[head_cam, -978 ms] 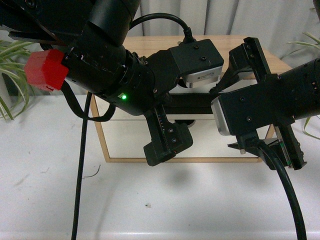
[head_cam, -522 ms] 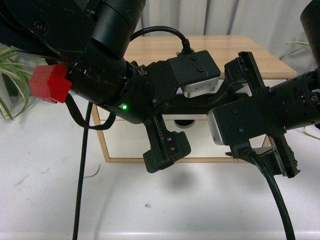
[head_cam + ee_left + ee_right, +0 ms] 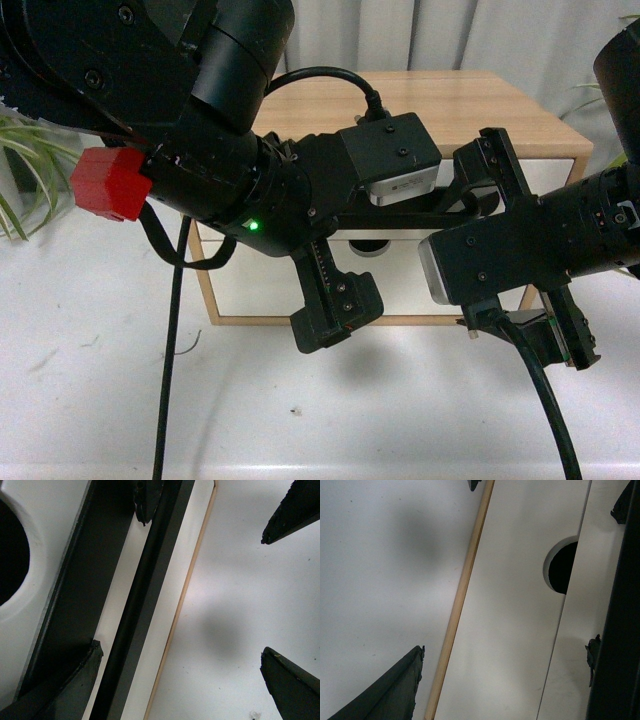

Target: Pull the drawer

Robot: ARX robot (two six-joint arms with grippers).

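The drawer (image 3: pixel 400 280) is the white front just above a semicircular notch (image 3: pixel 370 247), high in a wooden cabinet (image 3: pixel 470 100). Its long black bar handle (image 3: pixel 400 215) shows between my two arms. In the left wrist view the handle (image 3: pixel 142 605) runs between the fingers (image 3: pixel 75 680) of my open left gripper (image 3: pixel 180 665), close to one finger and untouched. My right gripper (image 3: pixel 505 650) is open over the drawer front (image 3: pixel 515 605). The handle (image 3: pixel 620 630) lies just inside one of its fingers (image 3: pixel 592 660). In the front view the left gripper (image 3: pixel 340 240) and right gripper (image 3: pixel 530 245) hide most of the cabinet front.
A white front (image 3: pixel 558 175) sits below the drawer. The cabinet stands on a white table (image 3: pixel 300 420). Green plants show at the far left (image 3: pixel 20 180) and far right (image 3: pixel 610 90). A black cable (image 3: pixel 165 380) hangs from the left arm.
Both arms have sunk slightly in front of the cabinet. Both grippers stay open, and the drawer front has not visibly moved.
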